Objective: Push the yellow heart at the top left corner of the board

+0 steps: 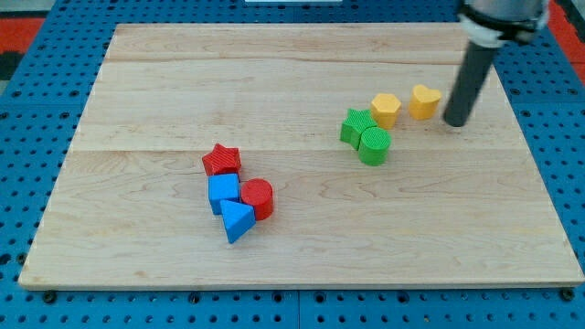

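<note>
The yellow heart (424, 100) lies on the wooden board (183, 82) at the view's upper right. My tip (454, 122) rests on the board just to the right of the heart, a small gap apart. A yellow hexagon block (386, 110) sits just left of the heart. The board's top left corner is far away across the board.
A green star-like block (356, 125) and a green cylinder (374, 145) sit below-left of the yellow blocks. Near the middle-left are a red star (221, 160), a blue cube (222, 192), a red cylinder (258, 197) and a blue triangle (238, 220), clustered together.
</note>
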Tool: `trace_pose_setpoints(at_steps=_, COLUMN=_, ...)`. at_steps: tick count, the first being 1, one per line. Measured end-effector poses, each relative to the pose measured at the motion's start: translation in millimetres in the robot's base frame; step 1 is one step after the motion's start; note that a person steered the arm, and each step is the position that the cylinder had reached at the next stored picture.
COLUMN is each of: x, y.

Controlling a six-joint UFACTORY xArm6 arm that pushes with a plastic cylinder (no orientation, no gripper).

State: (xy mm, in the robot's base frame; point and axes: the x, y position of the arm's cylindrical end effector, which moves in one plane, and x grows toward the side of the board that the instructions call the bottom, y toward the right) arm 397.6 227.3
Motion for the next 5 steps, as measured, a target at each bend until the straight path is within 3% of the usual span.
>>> trace_pose_setpoints(at_steps=2, x=-61, y=-100)
trace_pose_setpoints(at_steps=3, x=-66, y=-152)
trace_pose_setpoints(at_steps=4, x=-52, y=-143)
trace_pose_setpoints(at_steps=5, x=-52, y=-206)
